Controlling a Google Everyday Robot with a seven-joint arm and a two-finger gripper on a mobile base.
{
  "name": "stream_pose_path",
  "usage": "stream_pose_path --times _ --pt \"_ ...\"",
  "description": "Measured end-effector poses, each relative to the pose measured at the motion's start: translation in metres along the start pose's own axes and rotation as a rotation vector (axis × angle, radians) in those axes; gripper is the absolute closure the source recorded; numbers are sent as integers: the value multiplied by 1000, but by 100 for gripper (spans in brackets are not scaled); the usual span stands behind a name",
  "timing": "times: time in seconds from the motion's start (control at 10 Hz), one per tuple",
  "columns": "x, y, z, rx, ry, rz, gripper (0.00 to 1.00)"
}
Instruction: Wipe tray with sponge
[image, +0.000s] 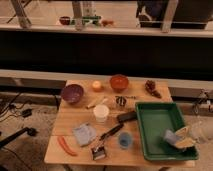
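1. Over on the right side of the wooden table (75, 117) sits the big green tray (155, 119), long side running away from the camera, its near rim close to the table's front edge
2. The gripper (181, 142) is down inside the tray at its near right corner, reaching in from the right on the pale arm (200, 132)
3. Its fingers are clamped narrow on the sponge (170, 136), and that's a grip, not a hover
4. The sponge's light-blue block sticks out to the left of the gripper, low over the tray floor; whether it actually presses on the floor I cannot tell
5. Just left of the tray, near the front, a small blue cup (124, 140) stands apart from the rim
6. A dark block (126, 116) lies right against the tray's left rim, further back
7. Mid-table there's a white cup (101, 113), and in front of it a black-handled tool (107, 135) lying at a slant
8. A folded blue-grey cloth (84, 133) lies left of that tool, with a red-orange stick-shaped item (66, 146) near the front left corner
9. Along the back: a purple bowl (72, 92) on the left and an orange bowl (119, 81) in the middle, well apart from the tray
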Motion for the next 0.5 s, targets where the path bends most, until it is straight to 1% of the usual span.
stream_pose_path --times 0.1,0.2,0.3,0.5 --pt "-2 -7 -2 10 2 -2 100" --pt "-7 -12 0 11 3 -13 100" --pt "-16 -19 3 9 5 -28 100" --pt "-41 -41 14 13 4 -66 100"
